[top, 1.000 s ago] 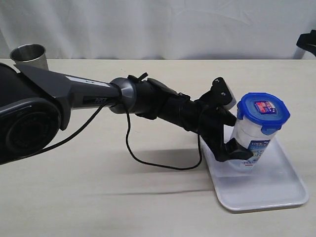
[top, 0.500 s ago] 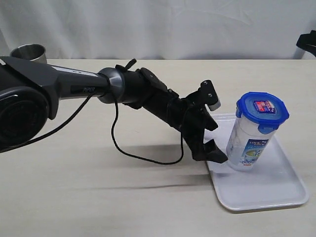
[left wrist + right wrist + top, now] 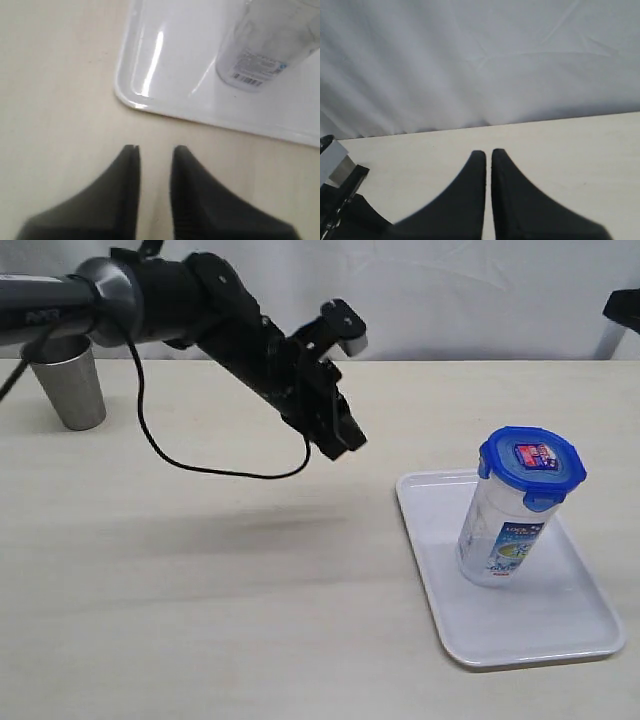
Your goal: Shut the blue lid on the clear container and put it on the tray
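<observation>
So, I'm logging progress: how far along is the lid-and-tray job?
Done: the blue lid sits on the clear container, which stands upright on the tray. In hand: nothing; the left gripper hangs clear of the tray, jaws slightly apart and empty. Left: apparently nothing, though whether the flaps are snapped can't be seen.

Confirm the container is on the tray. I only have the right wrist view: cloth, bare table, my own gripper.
Observer: Yes. In the exterior view the clear container stands upright on the tray.
Operator: Lid on?
Observer: The blue lid sits on top of it. I cannot tell whether every flap is snapped.
Operator: Where's the left gripper?
Observer: The left gripper hangs above the table, apart from the tray, with nothing between its fingers.
</observation>
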Available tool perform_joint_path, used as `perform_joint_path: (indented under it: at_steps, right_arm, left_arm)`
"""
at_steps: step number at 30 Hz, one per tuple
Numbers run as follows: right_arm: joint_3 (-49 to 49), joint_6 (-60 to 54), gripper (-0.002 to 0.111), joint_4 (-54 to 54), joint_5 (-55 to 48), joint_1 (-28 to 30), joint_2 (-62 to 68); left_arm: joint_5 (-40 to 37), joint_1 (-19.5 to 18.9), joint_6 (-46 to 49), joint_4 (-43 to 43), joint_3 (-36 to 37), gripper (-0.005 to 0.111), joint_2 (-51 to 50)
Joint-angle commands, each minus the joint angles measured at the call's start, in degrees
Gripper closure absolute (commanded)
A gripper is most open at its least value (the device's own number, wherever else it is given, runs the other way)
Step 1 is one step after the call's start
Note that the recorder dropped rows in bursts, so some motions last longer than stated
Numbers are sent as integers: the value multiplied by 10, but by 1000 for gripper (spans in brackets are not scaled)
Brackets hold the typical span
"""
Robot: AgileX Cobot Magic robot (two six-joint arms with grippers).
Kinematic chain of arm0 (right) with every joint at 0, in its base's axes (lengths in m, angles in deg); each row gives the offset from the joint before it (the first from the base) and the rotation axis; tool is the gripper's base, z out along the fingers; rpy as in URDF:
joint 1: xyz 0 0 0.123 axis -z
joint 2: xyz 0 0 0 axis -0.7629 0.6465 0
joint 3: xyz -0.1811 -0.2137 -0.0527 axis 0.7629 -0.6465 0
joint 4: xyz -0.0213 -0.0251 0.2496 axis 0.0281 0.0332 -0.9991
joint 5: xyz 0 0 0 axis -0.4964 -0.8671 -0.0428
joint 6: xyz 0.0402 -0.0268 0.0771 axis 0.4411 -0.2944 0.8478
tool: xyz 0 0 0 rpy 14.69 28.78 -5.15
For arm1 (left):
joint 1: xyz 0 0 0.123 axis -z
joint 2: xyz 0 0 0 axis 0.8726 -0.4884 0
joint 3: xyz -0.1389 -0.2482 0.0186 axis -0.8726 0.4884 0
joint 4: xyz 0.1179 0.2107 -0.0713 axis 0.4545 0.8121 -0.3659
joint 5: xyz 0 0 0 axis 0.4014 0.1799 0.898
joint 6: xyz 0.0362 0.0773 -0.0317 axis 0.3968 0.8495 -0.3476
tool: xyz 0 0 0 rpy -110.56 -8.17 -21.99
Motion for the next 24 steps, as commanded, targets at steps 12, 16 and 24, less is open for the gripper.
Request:
perform_joint_path:
  at_steps: [12,16,24]
  right_arm:
    - [-11,6,104,6,48,4,-204]
    - [-25,6,104,6,95,4,-261]
    - [-63,3,104,5,197,4,-363]
  left_arm:
    - [60,-88,-397,240,2,107,89]
    - [46,-88,-552,460,2,107,111]
    - [109,-89,-613,489,2,107,177]
